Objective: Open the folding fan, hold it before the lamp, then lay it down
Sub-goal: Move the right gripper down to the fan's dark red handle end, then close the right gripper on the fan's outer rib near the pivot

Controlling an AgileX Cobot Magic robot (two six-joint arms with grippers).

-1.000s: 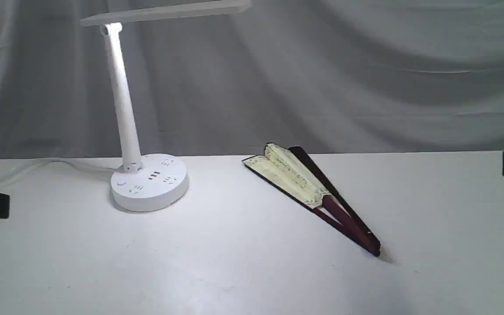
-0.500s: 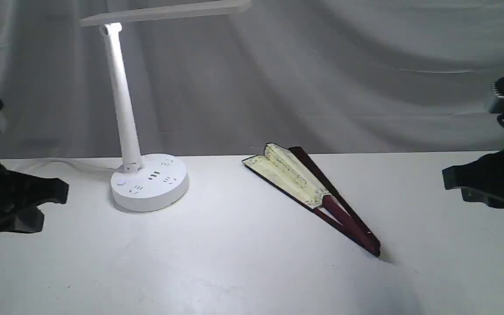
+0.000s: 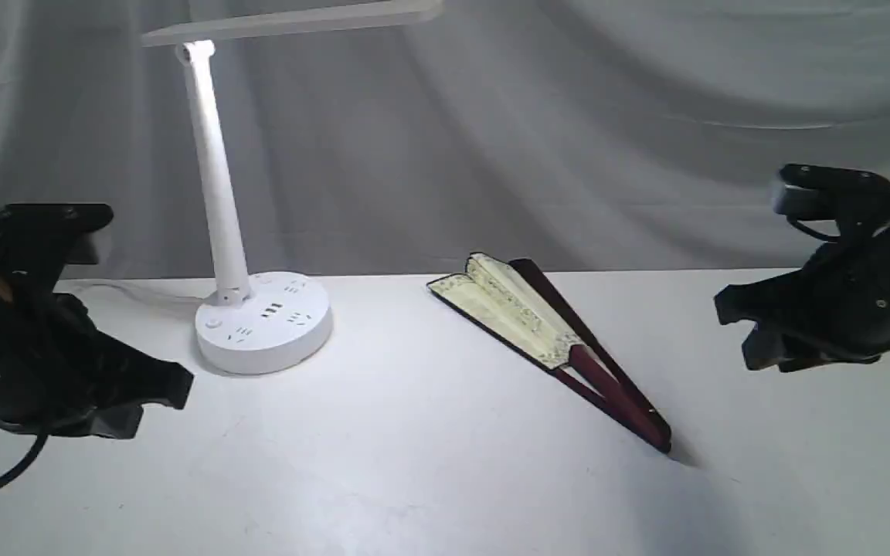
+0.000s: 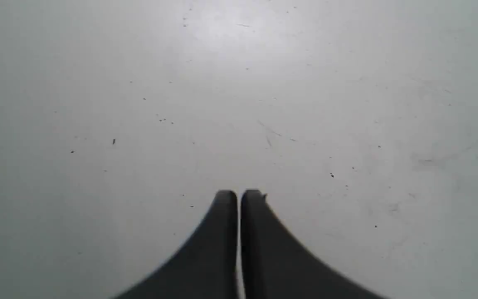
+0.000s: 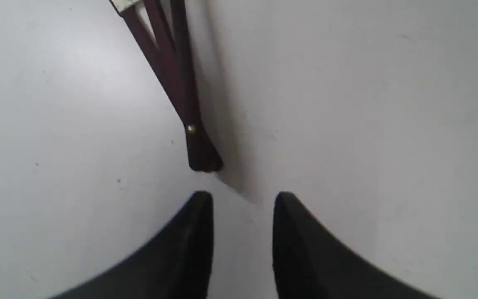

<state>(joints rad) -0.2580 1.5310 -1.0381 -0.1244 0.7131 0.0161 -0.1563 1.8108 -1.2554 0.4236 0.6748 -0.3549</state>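
The folding fan (image 3: 549, 340) lies nearly folded on the white table, its cream leaf toward the back and its maroon ribs meeting at a pivot near the front right. The white lamp (image 3: 259, 320) stands at the back left with its bar head lit overhead. My left gripper (image 3: 163, 398) hovers at the left, shut and empty; its fingers (image 4: 239, 199) touch above bare table. My right gripper (image 3: 735, 328) hangs at the right, open, its tips (image 5: 243, 199) just short of the fan's pivot end (image 5: 199, 155).
A grey cloth backdrop (image 3: 568, 116) hangs behind the white table (image 3: 414, 479). The lamp's white cord (image 3: 105, 287) runs off to the back left.
Both arms have come in from the frame edges toward the middle, the left toward the lamp side, the right toward the fan. The fan and lamp have not moved.
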